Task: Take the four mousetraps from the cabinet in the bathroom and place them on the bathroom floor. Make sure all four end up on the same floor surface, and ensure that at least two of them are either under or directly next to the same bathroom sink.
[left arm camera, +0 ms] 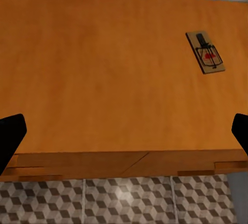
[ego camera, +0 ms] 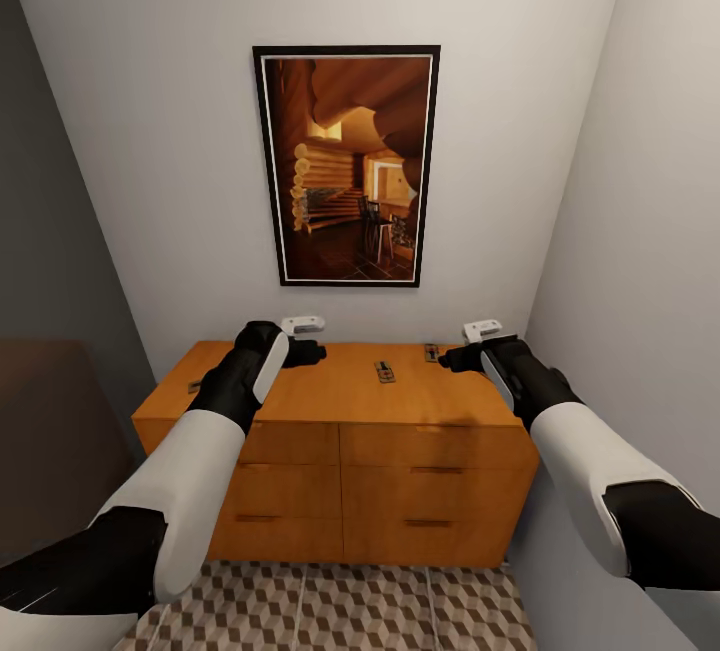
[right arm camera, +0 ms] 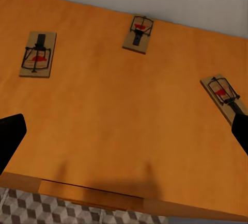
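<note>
At the cabinet's (ego camera: 340,401) far left edge a small dark object (ego camera: 194,387) lies, too small to tell whether it is a trap. The left gripper (ego camera: 305,353) hovers over the left part of the top, its fingers (left arm camera: 10,136) spread wide with nothing between them. Near the middle of the top lies one mousetrap (ego camera: 384,372), flat and well apart from both grippers. Further right, a second mousetrap (ego camera: 431,353) sits toward the back, just beside the right gripper (ego camera: 448,361), whose fingertips (right arm camera: 9,139) are likewise parted and empty. The right wrist view shows three traps on the wood, including a third mousetrap (right arm camera: 223,96) close to one fingertip. Each looks light, stiff and thin; pinching the board's long edges, clear of the wire, seems safest. The tiled bathroom floor (ego camera: 330,611) lies below.
</note>
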Controlling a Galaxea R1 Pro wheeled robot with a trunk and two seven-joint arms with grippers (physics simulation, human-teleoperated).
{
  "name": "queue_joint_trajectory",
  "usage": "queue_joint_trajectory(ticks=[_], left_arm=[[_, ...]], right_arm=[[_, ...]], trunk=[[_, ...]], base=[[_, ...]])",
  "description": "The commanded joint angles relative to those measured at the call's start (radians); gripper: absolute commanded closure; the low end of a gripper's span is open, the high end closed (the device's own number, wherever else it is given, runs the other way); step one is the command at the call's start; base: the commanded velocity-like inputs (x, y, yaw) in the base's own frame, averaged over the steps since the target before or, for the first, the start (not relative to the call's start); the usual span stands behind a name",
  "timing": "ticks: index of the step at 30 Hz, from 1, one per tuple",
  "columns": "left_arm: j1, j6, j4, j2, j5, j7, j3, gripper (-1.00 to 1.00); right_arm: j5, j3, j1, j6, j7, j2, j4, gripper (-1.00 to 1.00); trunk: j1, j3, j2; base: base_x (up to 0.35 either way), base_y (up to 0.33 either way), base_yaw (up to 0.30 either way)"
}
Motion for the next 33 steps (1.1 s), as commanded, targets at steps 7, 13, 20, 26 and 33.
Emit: queue_joint_trajectory(ticks=[7,13,20,26,33], left_arm=[[-0.001,0.003,0.0,0.0,0.01,0.01,-0.037,-1.0],[-0.001,0.003,0.001,0.0,0.011,0.008,-0.109,-1.0],[-0.001,0.003,0.002,0.0,0.011,0.008,-0.118,-1.0],[-0.001,0.002,0.001,0.0,0.011,0.008,-0.12,-1.0],[0.0,0.002,0.002,0.0,0.011,0.008,-0.12,-1.0]], right_arm=[[0.006,0.004,-0.001,0.003,0.003,-0.003,0.0,-1.0],[0.006,0.004,-0.001,0.002,0.003,-0.014,0.0,-1.0],[0.01,0.005,-0.001,0.001,0.003,-0.02,0.0,-1.0],[0.031,0.005,-0.001,0.001,0.003,-0.021,0.0,-1.0],[0.053,0.004,-0.001,0.001,0.004,-0.021,0.0,-1.0]], trunk=[[0.001,-0.002,-0.002],[0.001,-0.002,-0.002],[0.001,-0.002,-0.002],[0.001,-0.002,-0.002],[0.001,-0.002,-0.002]], base=[[0.0,0.0,0.0],[0.145,-0.063,-0.104],[0.21,-0.117,-0.225],[0.051,-0.029,-0.111],[0.012,-0.007,-0.027]])
